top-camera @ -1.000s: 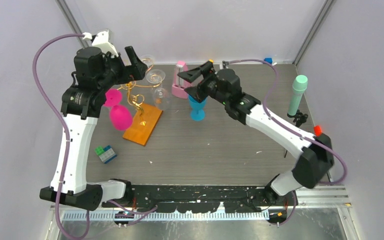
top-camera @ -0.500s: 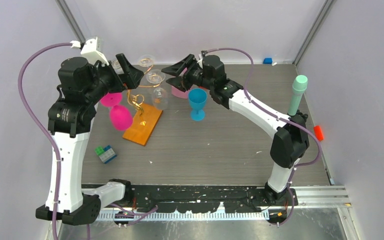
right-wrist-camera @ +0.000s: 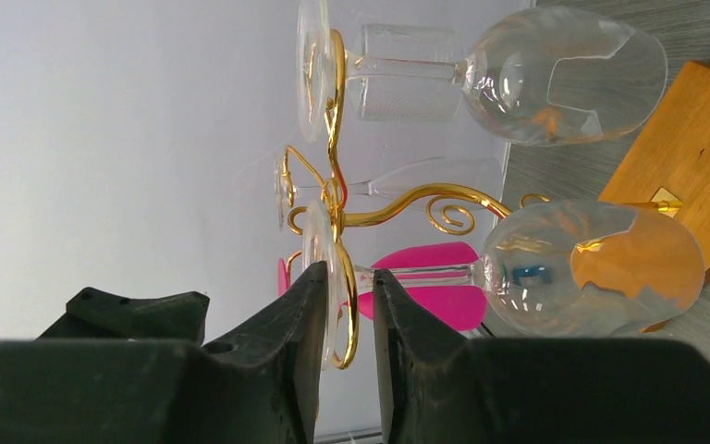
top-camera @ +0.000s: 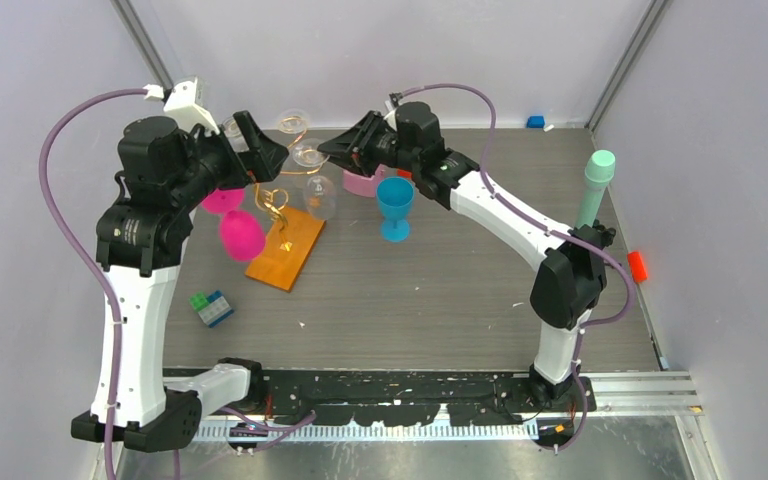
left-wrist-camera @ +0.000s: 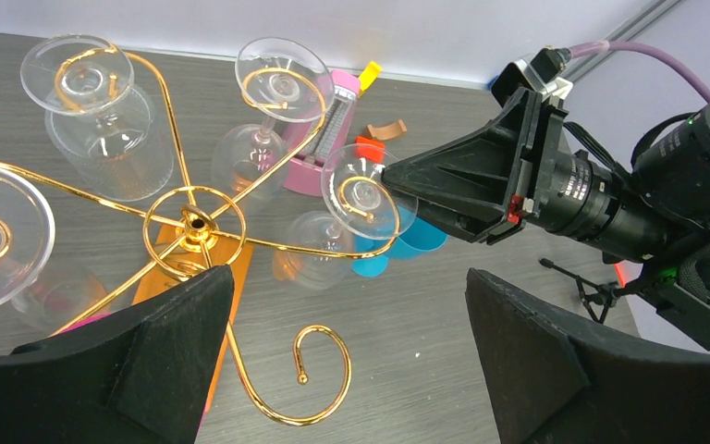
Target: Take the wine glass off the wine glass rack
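Right gripper [right-wrist-camera: 349, 277], jaws narrow, brackets the foot of the clear hanging wine glass [right-wrist-camera: 592, 268] mid-frame; left gripper [left-wrist-camera: 349, 287] gapes wide above the gold wire rack [left-wrist-camera: 194, 225].

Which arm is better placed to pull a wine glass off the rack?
Right. The right gripper straddles the foot of a wine glass hanging on the wine glass rack; the left gripper hovers open above the rack, gripping nothing.

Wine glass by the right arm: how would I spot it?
Find the gold wire rack on its orange base, far left of the table. Of the clear glasses hanging upside down there, this wine glass is nearest the blue cup, its foot at the right gripper.
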Controlling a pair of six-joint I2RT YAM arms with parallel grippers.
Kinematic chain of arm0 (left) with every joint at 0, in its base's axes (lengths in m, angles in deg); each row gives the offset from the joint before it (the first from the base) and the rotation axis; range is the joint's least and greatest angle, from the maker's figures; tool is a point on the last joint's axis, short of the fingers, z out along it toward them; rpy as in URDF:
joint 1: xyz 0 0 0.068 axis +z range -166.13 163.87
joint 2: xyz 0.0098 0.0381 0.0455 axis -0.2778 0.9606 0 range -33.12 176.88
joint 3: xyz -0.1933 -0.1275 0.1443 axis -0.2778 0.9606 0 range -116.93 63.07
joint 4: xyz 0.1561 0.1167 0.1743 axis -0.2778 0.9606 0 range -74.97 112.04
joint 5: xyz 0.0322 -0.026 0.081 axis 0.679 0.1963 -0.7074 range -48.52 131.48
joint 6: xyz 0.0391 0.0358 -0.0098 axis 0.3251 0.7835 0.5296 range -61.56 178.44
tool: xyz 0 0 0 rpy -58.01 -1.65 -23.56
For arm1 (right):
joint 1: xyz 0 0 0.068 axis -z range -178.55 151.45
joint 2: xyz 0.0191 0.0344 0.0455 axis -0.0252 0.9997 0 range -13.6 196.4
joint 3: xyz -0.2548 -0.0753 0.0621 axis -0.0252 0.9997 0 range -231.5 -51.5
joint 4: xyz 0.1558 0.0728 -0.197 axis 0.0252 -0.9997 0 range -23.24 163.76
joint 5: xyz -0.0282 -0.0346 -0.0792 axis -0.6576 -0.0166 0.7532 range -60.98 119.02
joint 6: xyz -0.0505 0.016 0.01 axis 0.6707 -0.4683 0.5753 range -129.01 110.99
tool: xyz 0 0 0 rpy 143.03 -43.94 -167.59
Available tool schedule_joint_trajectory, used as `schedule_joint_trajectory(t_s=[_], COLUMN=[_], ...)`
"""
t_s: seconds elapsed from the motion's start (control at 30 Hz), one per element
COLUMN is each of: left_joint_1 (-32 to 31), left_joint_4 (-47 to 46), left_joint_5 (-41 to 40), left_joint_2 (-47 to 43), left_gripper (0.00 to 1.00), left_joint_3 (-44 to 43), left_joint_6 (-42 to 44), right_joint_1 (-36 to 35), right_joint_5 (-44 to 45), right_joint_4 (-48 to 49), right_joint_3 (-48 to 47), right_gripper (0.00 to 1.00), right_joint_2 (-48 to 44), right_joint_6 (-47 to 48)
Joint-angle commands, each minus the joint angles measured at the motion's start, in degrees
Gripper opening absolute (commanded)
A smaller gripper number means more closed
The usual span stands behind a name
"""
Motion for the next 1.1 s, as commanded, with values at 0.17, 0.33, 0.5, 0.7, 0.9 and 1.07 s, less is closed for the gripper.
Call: schedule_joint_trajectory(t_s=[0.17, 0.33, 0.5, 0.7, 0.9, 1.07], left_joint_1=[0.3, 0.3, 0.3, 0.3, 0.3, 0.2], left_joint_4=[-0.6, -0.5, -0.1, 0.2, 0.3, 0.3], left_joint_5=[1.0, 0.6, -0.6, -2.2, -2.3, -2.4], left_joint_2=[-1.3, -1.4, -1.5, -1.7, -1.8, -1.9], left_gripper=[1.00, 1.00, 1.00, 1.00, 1.00, 1.00], left_joint_3=[0.4, 0.4, 0.1, -0.4, -0.2, -0.1], left_joint_6=[0.7, 1.0, 1.6, 2.0, 2.0, 2.1], right_joint_1=[-1.2, -1.7, -2.4, -3.5, -4.3, -4.8], right_joint_5=[1.5, 4.4, 6.6, 9.2, 9.9, 8.5], right_joint_4=[-1.2, -3.4, -5.1, -6.6, -6.8, -5.1], right_joint_3=[-3.1, -4.2, -5.0, -5.5, -4.3, -3.4], right_gripper=[0.11, 0.01, 0.00, 0.00, 0.00, 0.00], right_joint_2=[-0.7, -1.6, -2.3, -4.6, -6.7, -7.1], right_joint_6=[5.7, 7.9, 8.8, 10.3, 9.6, 7.6])
